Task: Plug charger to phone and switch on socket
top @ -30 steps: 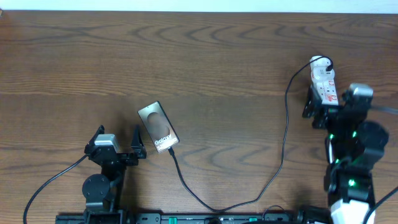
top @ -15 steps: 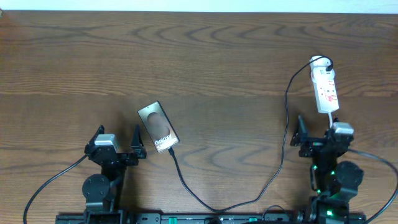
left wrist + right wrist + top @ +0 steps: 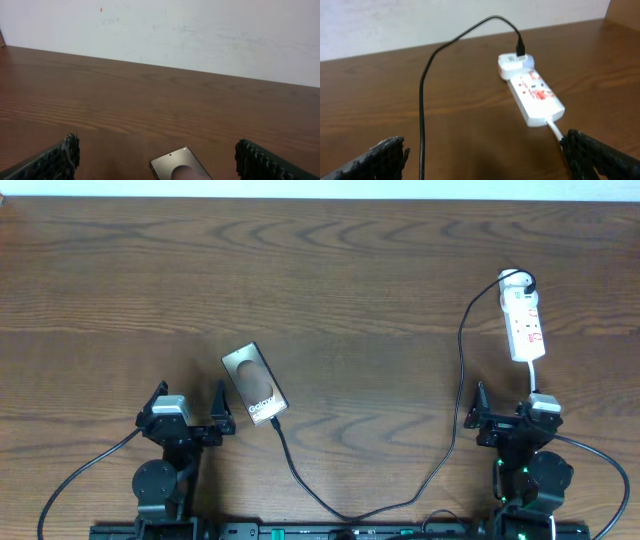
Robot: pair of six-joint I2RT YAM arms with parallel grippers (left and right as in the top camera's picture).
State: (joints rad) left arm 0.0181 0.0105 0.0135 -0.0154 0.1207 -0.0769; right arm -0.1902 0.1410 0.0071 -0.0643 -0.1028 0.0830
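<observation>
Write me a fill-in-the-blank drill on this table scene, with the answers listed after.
1. The charger runs from the phone to the white ___.
2. The left end effector and the right end effector both stand ___, holding nothing.
3. The phone lies nearer the ___ end effector.
Missing words: socket; open; left.

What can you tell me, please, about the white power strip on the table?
The power strip is an elongated white plastic bar with red markings. It lies flat on the wooden table, on the right side. A white adapter carrying the black charger cable sits at its far end; a white cord leaves the near end. Its switch state is unreadable.
</observation>
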